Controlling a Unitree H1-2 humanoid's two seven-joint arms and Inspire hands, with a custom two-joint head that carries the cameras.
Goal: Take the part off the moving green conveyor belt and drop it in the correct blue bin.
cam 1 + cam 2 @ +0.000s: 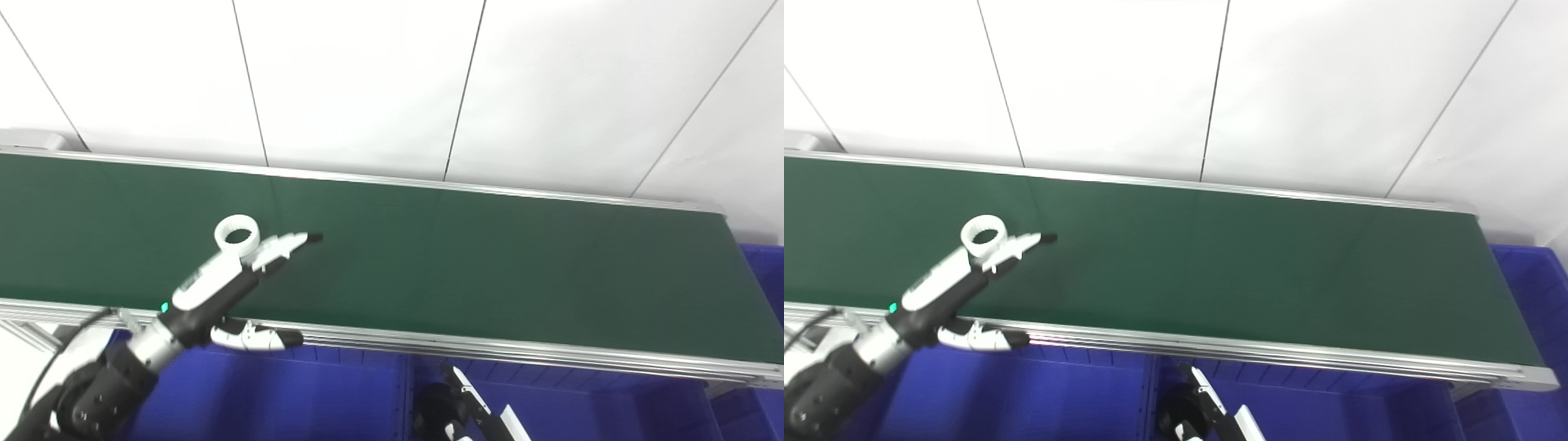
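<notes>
A white ring-shaped part [237, 236] lies on the green conveyor belt [490, 269] toward its left side. My left hand [233, 288] reaches over the belt's near edge. Its fingers are stretched out straight beside and just in front of the ring, and its thumb [257, 337] is spread apart over the near rail. It is open and holds nothing. Whether the fingers touch the ring is unclear. My right hand [465, 410] shows only partly at the bottom edge, low over a blue bin. Its fingers are too cut off to judge.
Blue bins [275, 398] stand below the belt's near edge, and another blue bin [765, 269] stands past the belt's right end. Aluminium rails [490, 352] run along both long edges of the belt. A white panelled wall stands behind it.
</notes>
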